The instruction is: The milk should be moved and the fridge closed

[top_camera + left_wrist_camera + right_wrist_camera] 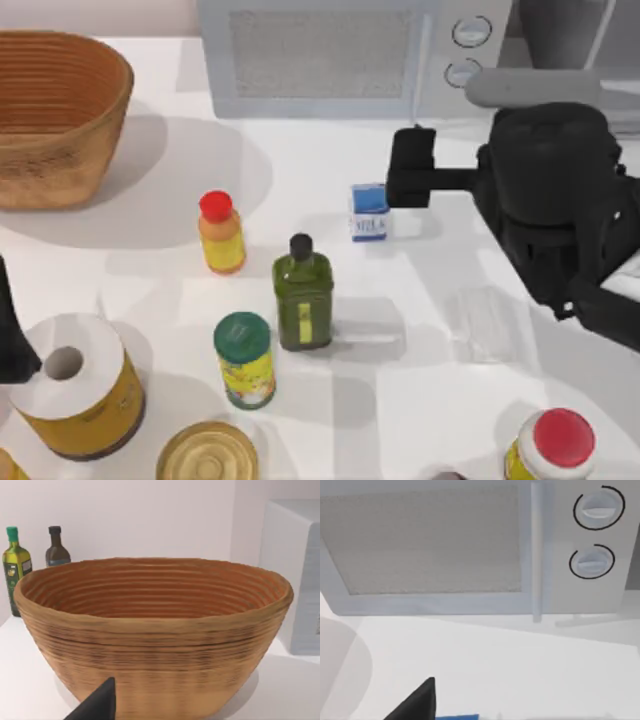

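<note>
right pincer (408,168) just beside the milk (369,212), finger spread impossible to tell

Right arm (560,205) reaches in from the table's right side, bulky black wrist angled toward the back middle, forearm running left. Right gripper (410,168) sits at the arm's left end, low over the table; one dark fingertip (417,702) shows in the right wrist view. Left arm (12,335) parked at the left edge, one dark fingertip (97,704) in its wrist view.
</note>
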